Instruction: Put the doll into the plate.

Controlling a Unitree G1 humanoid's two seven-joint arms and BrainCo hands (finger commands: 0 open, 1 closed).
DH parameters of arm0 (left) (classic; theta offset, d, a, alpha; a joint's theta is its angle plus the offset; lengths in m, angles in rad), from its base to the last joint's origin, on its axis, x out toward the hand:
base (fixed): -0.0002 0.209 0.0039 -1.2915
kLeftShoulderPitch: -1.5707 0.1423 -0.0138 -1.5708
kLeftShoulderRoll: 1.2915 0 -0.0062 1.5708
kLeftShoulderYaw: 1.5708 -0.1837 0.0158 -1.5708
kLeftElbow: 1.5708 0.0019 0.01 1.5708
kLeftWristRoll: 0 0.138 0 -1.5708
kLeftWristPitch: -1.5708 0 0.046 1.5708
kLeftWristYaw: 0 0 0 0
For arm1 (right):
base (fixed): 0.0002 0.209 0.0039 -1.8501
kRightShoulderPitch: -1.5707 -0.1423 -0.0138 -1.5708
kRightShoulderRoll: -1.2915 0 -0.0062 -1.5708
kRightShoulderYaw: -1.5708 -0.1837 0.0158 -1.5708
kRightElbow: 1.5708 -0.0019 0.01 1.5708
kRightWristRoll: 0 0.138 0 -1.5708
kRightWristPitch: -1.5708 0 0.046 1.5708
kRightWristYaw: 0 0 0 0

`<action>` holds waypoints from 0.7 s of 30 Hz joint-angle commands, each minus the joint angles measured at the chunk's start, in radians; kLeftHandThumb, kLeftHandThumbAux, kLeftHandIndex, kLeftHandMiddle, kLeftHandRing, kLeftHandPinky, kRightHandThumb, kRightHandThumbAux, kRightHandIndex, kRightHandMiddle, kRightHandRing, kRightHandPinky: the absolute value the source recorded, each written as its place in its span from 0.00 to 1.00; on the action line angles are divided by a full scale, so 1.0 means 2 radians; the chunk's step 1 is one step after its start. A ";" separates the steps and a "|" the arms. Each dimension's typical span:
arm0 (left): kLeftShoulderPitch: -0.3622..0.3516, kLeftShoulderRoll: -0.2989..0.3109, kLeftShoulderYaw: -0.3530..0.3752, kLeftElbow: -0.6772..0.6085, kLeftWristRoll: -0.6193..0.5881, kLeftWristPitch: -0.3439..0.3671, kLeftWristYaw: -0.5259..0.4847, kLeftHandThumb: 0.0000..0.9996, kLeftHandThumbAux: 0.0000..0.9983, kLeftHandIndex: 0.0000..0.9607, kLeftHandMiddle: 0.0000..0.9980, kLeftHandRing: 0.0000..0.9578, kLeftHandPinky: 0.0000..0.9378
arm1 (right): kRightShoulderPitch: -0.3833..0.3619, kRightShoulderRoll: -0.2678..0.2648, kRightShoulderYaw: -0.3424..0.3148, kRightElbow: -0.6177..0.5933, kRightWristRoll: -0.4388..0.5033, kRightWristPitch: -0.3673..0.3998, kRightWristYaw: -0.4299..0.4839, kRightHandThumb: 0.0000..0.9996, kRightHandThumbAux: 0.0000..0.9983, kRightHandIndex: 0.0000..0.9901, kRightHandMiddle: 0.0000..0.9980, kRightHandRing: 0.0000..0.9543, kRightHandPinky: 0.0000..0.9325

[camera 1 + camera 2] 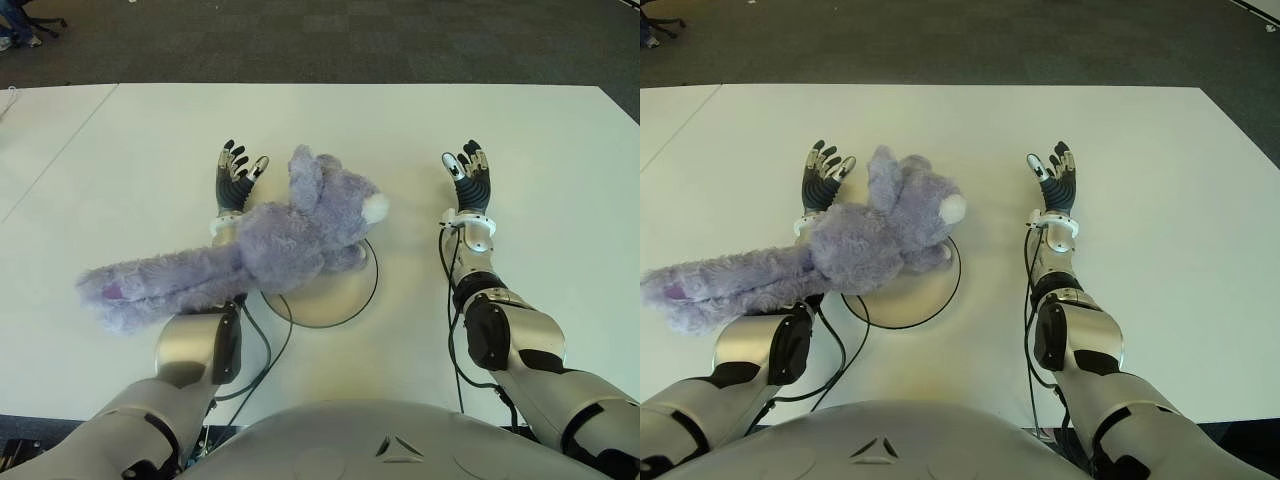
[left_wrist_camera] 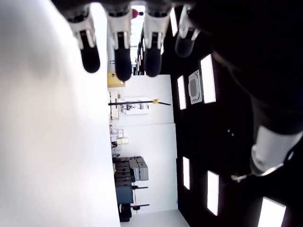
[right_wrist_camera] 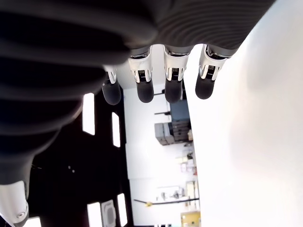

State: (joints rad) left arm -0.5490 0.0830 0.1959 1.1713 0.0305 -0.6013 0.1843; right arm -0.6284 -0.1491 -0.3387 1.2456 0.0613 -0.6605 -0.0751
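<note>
- Left eye view shows a purple teddy bear (image 1: 265, 250) lying across the left forearm, with its head and upper body over the round white plate (image 1: 335, 295) and its legs hanging well off to the robot's left.
- The left hand (image 1: 236, 178) is seen past the bear, fingers spread, nothing held.
- The right hand (image 1: 468, 175) is seen to the right of the plate, well apart from it, fingers spread and nothing held.
- The white table (image 1: 520, 130) is seen under it all.
- The step in hand looks like the placing, only partly done.
- Next, the legs likely need to be gathered onto the plate, and the left arm slid out gently so the bear is not dragged off.
</note>
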 commanded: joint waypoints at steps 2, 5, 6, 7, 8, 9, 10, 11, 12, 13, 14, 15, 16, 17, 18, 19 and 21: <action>0.114 -0.022 -0.003 0.083 0.007 0.034 -0.019 0.00 0.58 0.06 0.17 0.18 0.16 | 0.111 0.035 0.013 0.037 -0.016 -0.018 -0.018 0.00 0.58 0.10 0.09 0.07 0.04; 0.114 -0.022 -0.002 0.083 0.006 0.034 -0.020 0.00 0.58 0.06 0.18 0.18 0.18 | 0.127 0.042 0.030 0.038 -0.036 -0.031 -0.040 0.00 0.57 0.11 0.09 0.06 0.02; 0.114 -0.022 -0.002 0.083 0.006 0.034 -0.020 0.00 0.58 0.07 0.18 0.19 0.18 | 0.130 0.043 0.035 0.039 -0.042 -0.034 -0.046 0.00 0.56 0.11 0.09 0.06 0.02; 0.114 -0.021 -0.002 0.083 0.006 0.034 -0.020 0.00 0.58 0.07 0.19 0.19 0.19 | 0.133 0.044 0.039 0.039 -0.046 -0.036 -0.051 0.00 0.56 0.11 0.09 0.06 0.02; 0.115 -0.021 -0.002 0.083 0.006 0.034 -0.021 0.00 0.58 0.07 0.19 0.19 0.19 | 0.137 0.045 0.046 0.039 -0.053 -0.040 -0.058 0.00 0.56 0.11 0.09 0.06 0.02; 0.115 -0.020 -0.002 0.083 0.005 0.034 -0.021 0.00 0.58 0.07 0.19 0.20 0.19 | 0.139 0.046 0.050 0.040 -0.058 -0.041 -0.064 0.00 0.55 0.11 0.09 0.06 0.02; 0.115 -0.020 -0.002 0.083 0.005 0.033 -0.022 0.00 0.58 0.07 0.19 0.20 0.19 | 0.144 0.045 0.062 0.040 -0.072 -0.043 -0.079 0.00 0.55 0.11 0.09 0.06 0.02; 0.116 -0.020 -0.002 0.083 0.005 0.033 -0.022 0.00 0.58 0.07 0.19 0.20 0.17 | 0.147 0.044 0.070 0.040 -0.082 -0.044 -0.090 0.00 0.56 0.12 0.09 0.06 0.03; 0.116 -0.019 -0.002 0.082 0.005 0.032 -0.023 0.00 0.58 0.07 0.19 0.19 0.16 | 0.151 0.043 0.080 0.040 -0.093 -0.043 -0.103 0.00 0.57 0.13 0.09 0.06 0.04; 0.117 -0.019 -0.002 0.082 0.005 0.032 -0.024 0.00 0.58 0.07 0.19 0.19 0.15 | 0.153 0.042 0.086 0.040 -0.100 -0.041 -0.112 0.00 0.58 0.13 0.10 0.06 0.04; 0.117 -0.019 -0.002 0.082 0.005 0.031 -0.024 0.00 0.58 0.07 0.19 0.19 0.15 | 0.156 0.041 0.095 0.041 -0.109 -0.037 -0.125 0.00 0.58 0.13 0.10 0.07 0.05; 0.118 -0.018 -0.002 0.082 0.005 0.031 -0.025 0.00 0.58 0.07 0.19 0.19 0.15 | 0.159 0.040 0.102 0.041 -0.115 -0.034 -0.136 0.00 0.60 0.13 0.10 0.07 0.05; 0.118 -0.018 -0.001 0.082 0.004 0.031 -0.026 0.00 0.58 0.07 0.19 0.19 0.15 | 0.166 0.037 0.117 0.043 -0.131 -0.023 -0.158 0.00 0.60 0.14 0.10 0.07 0.06; 0.119 -0.018 -0.001 0.082 0.004 0.031 -0.026 0.00 0.58 0.07 0.19 0.19 0.16 | 0.172 0.035 0.128 0.044 -0.142 -0.015 -0.175 0.00 0.62 0.14 0.10 0.08 0.06; 0.119 -0.017 0.000 0.082 0.003 0.031 -0.027 0.00 0.58 0.07 0.19 0.19 0.16 | 0.177 0.034 0.140 0.045 -0.154 -0.006 -0.192 0.00 0.64 0.14 0.11 0.08 0.07; 0.119 -0.017 0.000 0.082 0.003 0.031 -0.027 0.00 0.58 0.07 0.19 0.19 0.16 | 0.180 0.033 0.148 0.046 -0.161 -0.001 -0.202 0.00 0.64 0.14 0.11 0.08 0.07; 0.119 -0.016 0.000 0.082 0.003 0.032 -0.028 0.00 0.59 0.07 0.19 0.19 0.17 | 0.184 0.034 0.164 0.047 -0.176 0.012 -0.221 0.00 0.66 0.14 0.11 0.09 0.08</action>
State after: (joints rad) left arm -0.5502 0.0833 0.1961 1.1731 0.0281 -0.6071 0.1785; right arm -0.6015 -0.1463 -0.1520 1.2008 -0.1232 -0.7143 -0.3590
